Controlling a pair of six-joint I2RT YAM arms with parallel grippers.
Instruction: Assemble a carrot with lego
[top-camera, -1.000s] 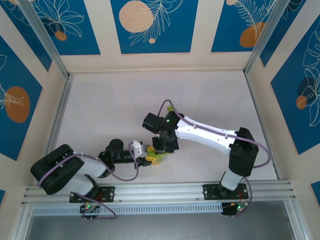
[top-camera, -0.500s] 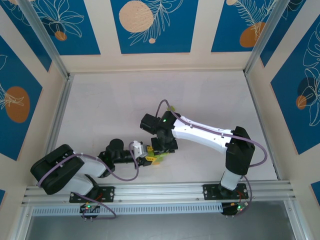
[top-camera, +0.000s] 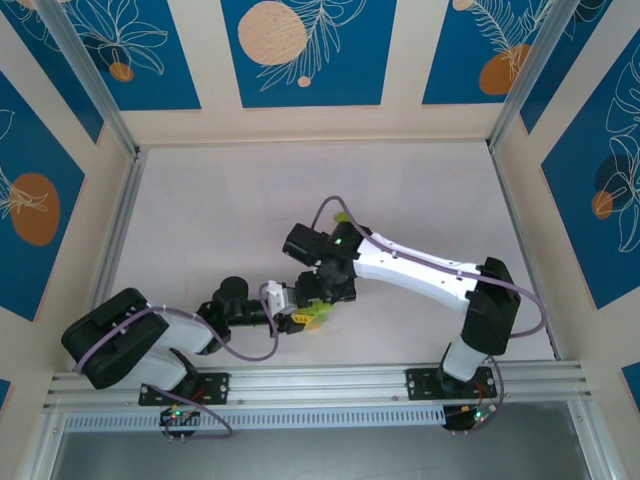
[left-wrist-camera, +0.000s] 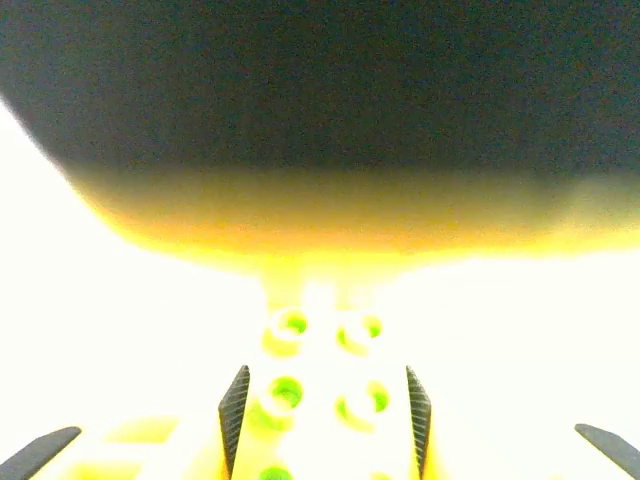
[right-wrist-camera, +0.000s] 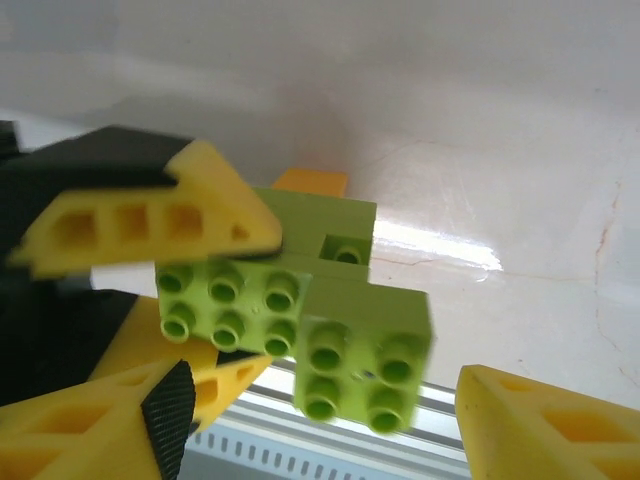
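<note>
The carrot is a small lime-green cluster of lego low in the middle of the table, between my two grippers. In the right wrist view the carrot has an orange brick peeking out behind it. My right gripper stands open, its fingers wide of the four-stud brick on both sides. Yellow fingers of my left gripper lie above and below the six-stud brick. In the washed-out left wrist view, green studs sit between the pads. I cannot tell whether they press on it.
An aluminium rail runs along the near edge just behind the carrot, also visible as the rail below the bricks. The white table stretches away to walls with blue panels.
My right gripper's jaws have spread apart off the carrot, and its arm has shifted slightly. The left arm has stayed where it was with the carrot at its fingers.
</note>
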